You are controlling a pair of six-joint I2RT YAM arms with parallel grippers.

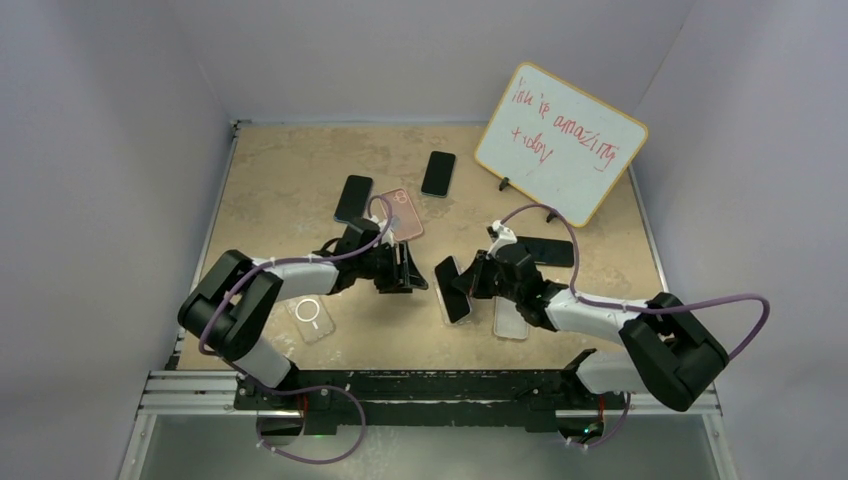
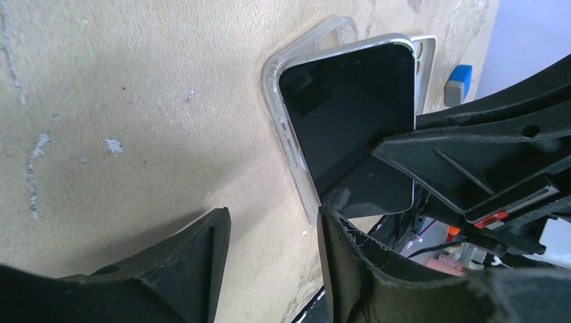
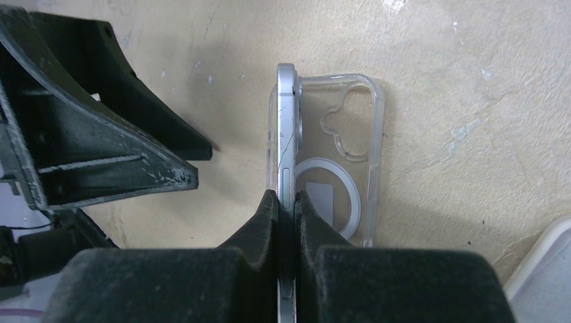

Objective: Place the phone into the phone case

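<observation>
The right jaws are closed tight on the phone (image 3: 285, 128), pinching its front and back faces partway along its length. The phone stands on one long edge, its dark screen (image 2: 347, 121) turned toward the left arm and its camera side turned toward the clear phone case (image 3: 350, 161). The case lies flat and open side up on the tan worktop (image 1: 280, 160), near the middle of its front half. The phone's lower edge runs along one long wall of the case. I cannot tell whether that edge is seated inside the rim.

The left jaws are about half open and hold nothing. They hover low just beside the case, on the side the screen faces.

A second clear case (image 1: 510, 321) lies just beside the right jaws. A third clear case with a ring (image 1: 312, 318) lies near the left arm's base. Farther back are several phones and a whiteboard (image 1: 560, 140) with red writing.
</observation>
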